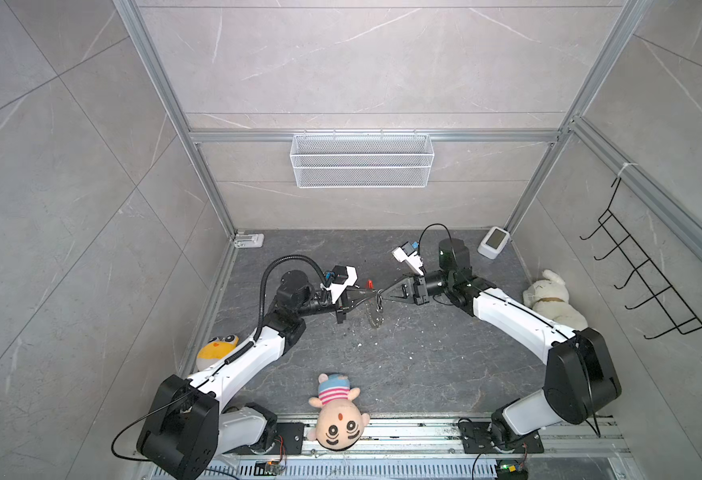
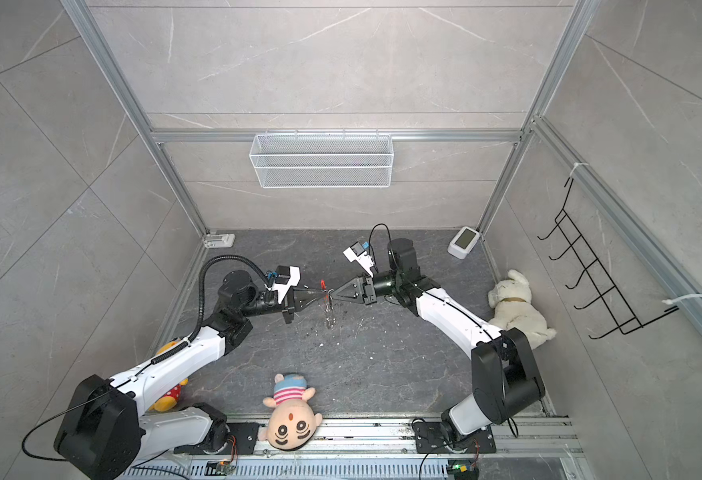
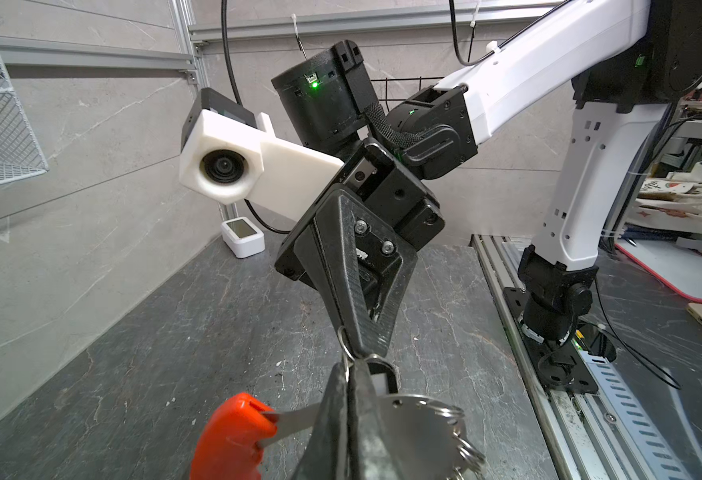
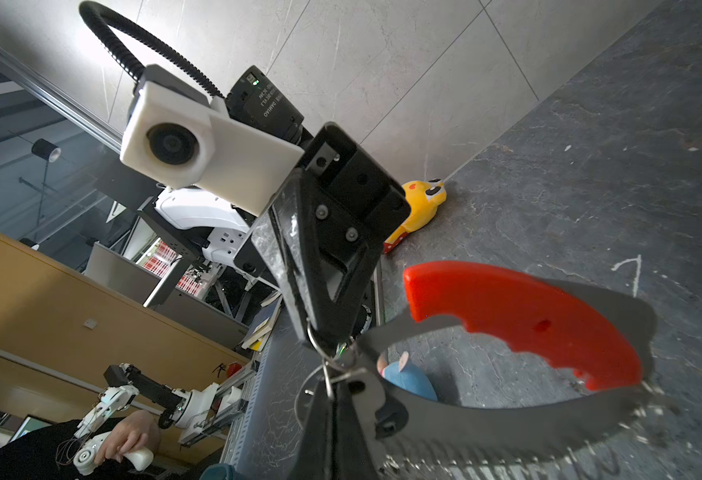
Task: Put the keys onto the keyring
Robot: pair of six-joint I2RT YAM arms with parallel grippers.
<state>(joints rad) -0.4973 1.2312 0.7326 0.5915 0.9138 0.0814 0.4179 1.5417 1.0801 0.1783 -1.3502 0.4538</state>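
Both grippers meet tip to tip above the middle of the dark table. My left gripper [image 1: 370, 293] [image 3: 347, 368] is shut on the metal band of the keyring [image 1: 372, 318] [image 3: 418, 424]. The keyring's red segment [image 1: 369, 284] [image 4: 524, 316] sticks up behind, and its ringed loop [image 2: 329, 313] hangs below the tips. My right gripper [image 1: 383, 292] [image 4: 332, 392] is shut on a thin wire ring of the keys [image 1: 378, 300]. The keys' black head [image 3: 382, 372] shows just behind the left jaws. The keys hang right against the keyring's end.
A striped-shirt doll [image 1: 337, 415] lies at the front rail. A yellow plush [image 1: 216, 347] sits under the left arm and a white plush [image 1: 551, 301] beside the right arm. A mesh basket [image 1: 362, 160], a black hook rack [image 1: 648, 274] and a small white device [image 1: 494, 242] are further off.
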